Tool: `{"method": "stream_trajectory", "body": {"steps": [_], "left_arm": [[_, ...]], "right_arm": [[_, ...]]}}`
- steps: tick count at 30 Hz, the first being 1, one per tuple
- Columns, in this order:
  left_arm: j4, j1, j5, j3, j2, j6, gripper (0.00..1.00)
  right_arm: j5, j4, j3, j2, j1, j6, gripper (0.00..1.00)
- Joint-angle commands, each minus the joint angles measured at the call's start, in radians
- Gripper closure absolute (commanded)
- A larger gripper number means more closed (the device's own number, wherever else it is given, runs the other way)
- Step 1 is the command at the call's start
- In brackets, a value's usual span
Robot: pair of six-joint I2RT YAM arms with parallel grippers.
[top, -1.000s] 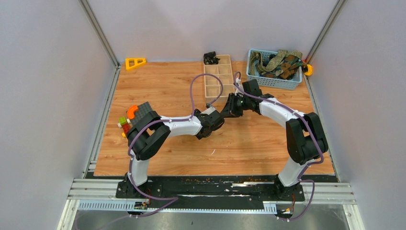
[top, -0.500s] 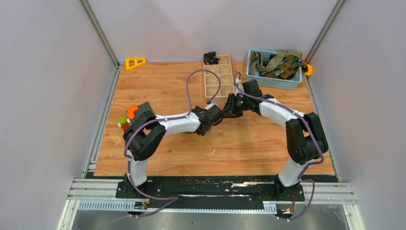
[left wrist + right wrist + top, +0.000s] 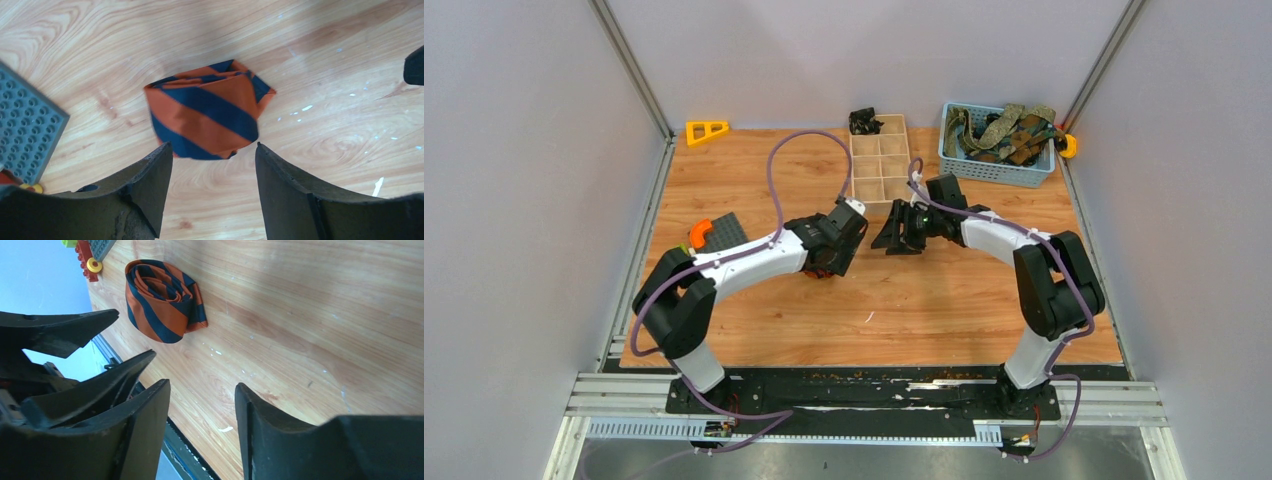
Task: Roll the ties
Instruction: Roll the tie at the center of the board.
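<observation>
Two grippers that were nose to nose over the middle of the table (image 3: 754, 190) a second ago have opened. We see the left gripper (image 3: 210, 150) lifted a little with its jaws spread wide and nothing between them. The right gripper (image 3: 201, 387) has popped open too, its fingers parted over bare wood.

What they have released is the orange-and-navy tie (image 3: 207, 117), wound into a compact bundle and lying free on the wood beside the grey studded plate (image 3: 25, 130). It sits just ahead of the left fingertips, and neither gripper touches it. From the right wrist we can see the coils stacked inside it, and it seems to be holding its shape.

We'd call that one roll released but not yet done. More ties (image 3: 1004, 130) wait heaped in the blue basket (image 3: 994, 175) at the far right, but the one on the table looks like the next stop.
</observation>
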Motion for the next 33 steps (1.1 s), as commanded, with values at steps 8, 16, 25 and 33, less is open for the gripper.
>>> {"method": "stream_trajectory", "body": {"steps": [8, 16, 25, 33], "left_arm": [[0.01, 0.129, 0.089, -0.154, -0.2, -0.002, 0.48], [0.08, 0.191, 0.176, -0.183, -0.216, 0.014, 0.49], [0.146, 0.233, 0.228, -0.211, -0.177, 0.021, 0.5], [0.19, 0.245, 0.242, -0.239, -0.137, 0.018, 0.5]], "right_arm": [[-0.051, 0.153, 0.037, 0.102, 0.081, 0.079, 0.37], [-0.053, 0.183, 0.09, 0.201, 0.118, 0.105, 0.35], [-0.054, 0.197, 0.149, 0.289, 0.161, 0.138, 0.34], [-0.067, 0.197, 0.201, 0.36, 0.196, 0.174, 0.35]]}}
